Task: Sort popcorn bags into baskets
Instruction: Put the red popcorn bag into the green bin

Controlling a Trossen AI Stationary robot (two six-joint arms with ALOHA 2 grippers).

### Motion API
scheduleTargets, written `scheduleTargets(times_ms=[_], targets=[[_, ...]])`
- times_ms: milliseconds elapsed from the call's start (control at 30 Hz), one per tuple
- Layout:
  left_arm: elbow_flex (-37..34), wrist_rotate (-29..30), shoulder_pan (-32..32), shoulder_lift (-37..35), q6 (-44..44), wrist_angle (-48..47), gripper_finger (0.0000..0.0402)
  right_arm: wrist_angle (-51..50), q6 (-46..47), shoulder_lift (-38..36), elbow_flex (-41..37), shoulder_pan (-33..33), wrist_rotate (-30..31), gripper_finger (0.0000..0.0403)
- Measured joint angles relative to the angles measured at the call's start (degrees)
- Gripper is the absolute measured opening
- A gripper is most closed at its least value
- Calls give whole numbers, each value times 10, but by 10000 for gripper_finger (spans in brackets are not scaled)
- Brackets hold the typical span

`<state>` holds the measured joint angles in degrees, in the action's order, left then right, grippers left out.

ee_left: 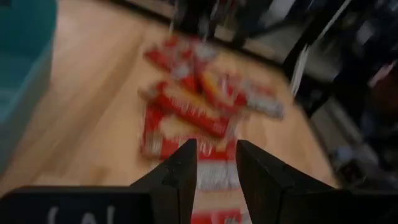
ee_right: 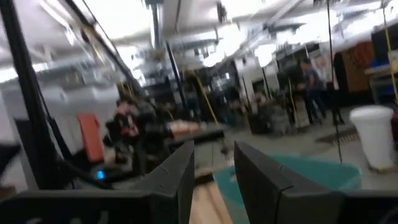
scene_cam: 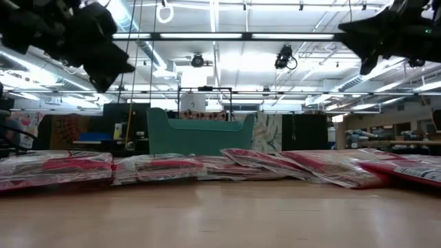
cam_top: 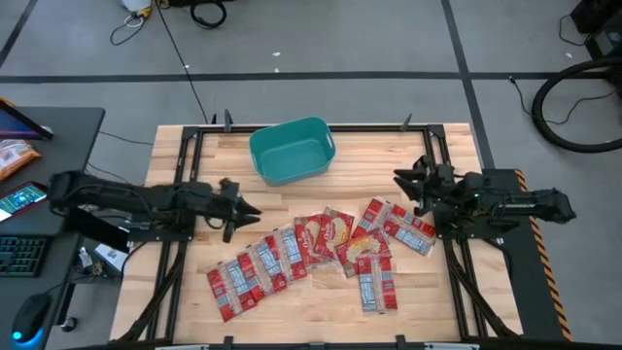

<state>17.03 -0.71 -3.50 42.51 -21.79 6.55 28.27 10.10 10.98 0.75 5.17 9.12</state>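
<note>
Several red popcorn bags (cam_top: pixel 321 248) with white label panels lie flat in an overlapping row across the table's near half, from near left to mid right; the low view shows them (scene_cam: pixel 207 167) edge-on. The teal tub (cam_top: pixel 292 151) stands at the far middle, and nothing shows inside it. My left gripper (cam_top: pixel 251 212) hangs open above the table, behind the left part of the row and pointing right toward it; in its wrist view the gripper (ee_left: pixel 216 165) looks over the bags (ee_left: pixel 193 106). My right gripper (cam_top: pixel 400 180) is open and raised right of the tub, and the tub (ee_right: pixel 298 171) lies ahead of it.
A dark desk left of the table holds an orange packet (cam_top: pixel 15 156), a phone and a keyboard. Black frame rails (cam_top: pixel 185 165) run along the table's sides. Bare wood lies between the tub and the bags. People (ee_right: pixel 127 127) stand in the room beyond.
</note>
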Motion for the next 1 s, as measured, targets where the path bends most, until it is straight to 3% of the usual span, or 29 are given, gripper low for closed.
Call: scheduleTargets(times_ms=[233,433,667,833,1000], targets=[[93,-2,-58,142,91,-67,117,44,-7,99,0,-2,7,119],[181,8,-112,224,83,-192,121,89,6,166,14,-26,-13,119],[266,30,-175,292,77,-320,182,86,-9,253,68,-72,16,119],[289,37,-211,329,66,-373,217,86,-13,316,96,-104,67,119],[290,46,-249,369,113,-384,212,94,-46,364,121,-120,93,119]])
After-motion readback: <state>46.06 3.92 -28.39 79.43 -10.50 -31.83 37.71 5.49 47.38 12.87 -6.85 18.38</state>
